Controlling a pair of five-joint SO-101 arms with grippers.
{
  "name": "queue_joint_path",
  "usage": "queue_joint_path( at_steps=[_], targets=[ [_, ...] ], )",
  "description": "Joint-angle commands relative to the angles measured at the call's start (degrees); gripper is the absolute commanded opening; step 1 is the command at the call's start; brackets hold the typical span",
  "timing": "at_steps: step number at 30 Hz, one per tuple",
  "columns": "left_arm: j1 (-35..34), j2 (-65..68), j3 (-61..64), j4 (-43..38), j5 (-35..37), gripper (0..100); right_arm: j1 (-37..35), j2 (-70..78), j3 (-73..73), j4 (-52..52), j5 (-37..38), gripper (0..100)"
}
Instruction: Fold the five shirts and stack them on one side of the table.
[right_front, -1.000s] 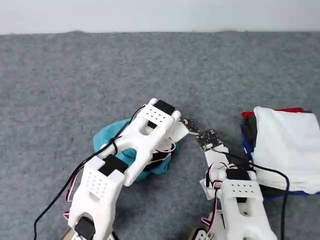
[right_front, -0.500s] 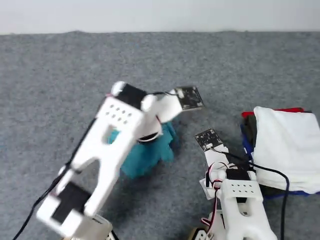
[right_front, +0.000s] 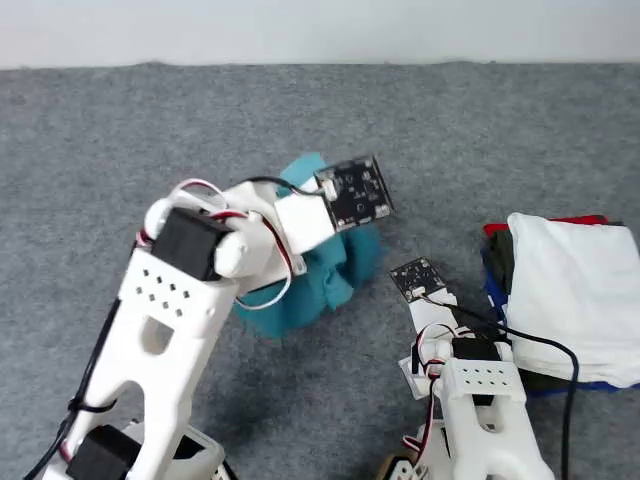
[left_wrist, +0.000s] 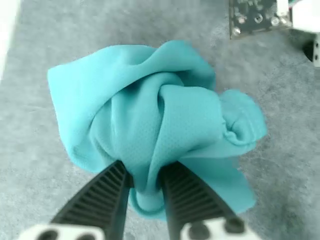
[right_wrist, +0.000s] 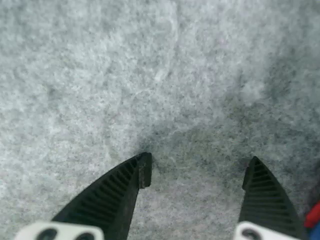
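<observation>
A crumpled teal shirt (right_front: 322, 280) hangs bunched from my left gripper (left_wrist: 145, 179), which is shut on a fold of the teal shirt (left_wrist: 155, 125) above the grey carpet. In the high view the left arm (right_front: 190, 290) stands raised over the table's middle, its wrist over the cloth. At the right edge lies a stack of folded shirts (right_front: 572, 300), white on top, with red, dark and blue edges beneath. My right gripper (right_wrist: 197, 172) is open, close over bare carpet, just left of that stack.
Grey carpet (right_front: 200, 130) covers the whole table, with open room at the back and on the left. The right arm's base (right_front: 480, 410) sits at the front, beside the stack. A pale wall runs along the far edge.
The left arm has risen and swung back, lifting the teal shirt off the carpet. The right arm has stayed still.
</observation>
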Motion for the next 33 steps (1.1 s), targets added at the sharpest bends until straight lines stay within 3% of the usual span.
queue_joint_path(
  at_steps=[1,17,25,33],
  targets=[
    [0.88,-2.11,4.09,-1.49,-0.44,1,0.48,0.75,0.0,-1.71,-0.53,30.7],
    [2.02,-2.11,7.08,-1.23,-0.62,3,0.4,0.75,0.0,-1.71,-0.53,30.7],
    [2.11,-2.02,8.13,-0.88,-0.62,30,0.22,0.75,0.0,-1.71,-0.53,30.7],
    [-2.02,-2.37,0.4,-0.18,-0.35,33,0.22,0.84,0.0,-1.71,-0.53,30.7]
  ],
)
